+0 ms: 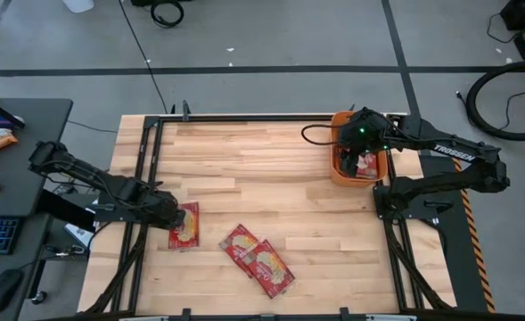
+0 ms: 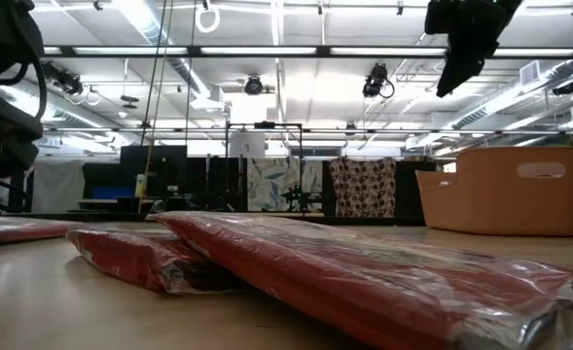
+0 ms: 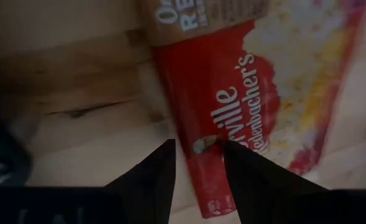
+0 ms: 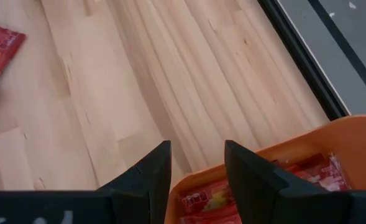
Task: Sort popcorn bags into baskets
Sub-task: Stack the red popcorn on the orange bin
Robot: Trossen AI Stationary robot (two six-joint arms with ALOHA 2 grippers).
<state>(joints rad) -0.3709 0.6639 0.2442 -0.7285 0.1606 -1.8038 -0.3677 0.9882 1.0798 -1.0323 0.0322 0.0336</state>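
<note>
I have the left gripper [image 1: 175, 217] at the lower left of the high frame, down at the worktop [image 1: 262, 169], its fingers [image 3: 151, 180] parted astride the near edge of one popcorn bag [image 1: 185, 225], not yet clenched on it. Two more bags [image 1: 258, 260] lie overlapped at lower centre. The right gripper [image 1: 356, 134] hangs over the orange basket [image 1: 337, 169] at upper right, fingers released and empty, with red packets [image 4: 257, 190] lying inside.
</note>
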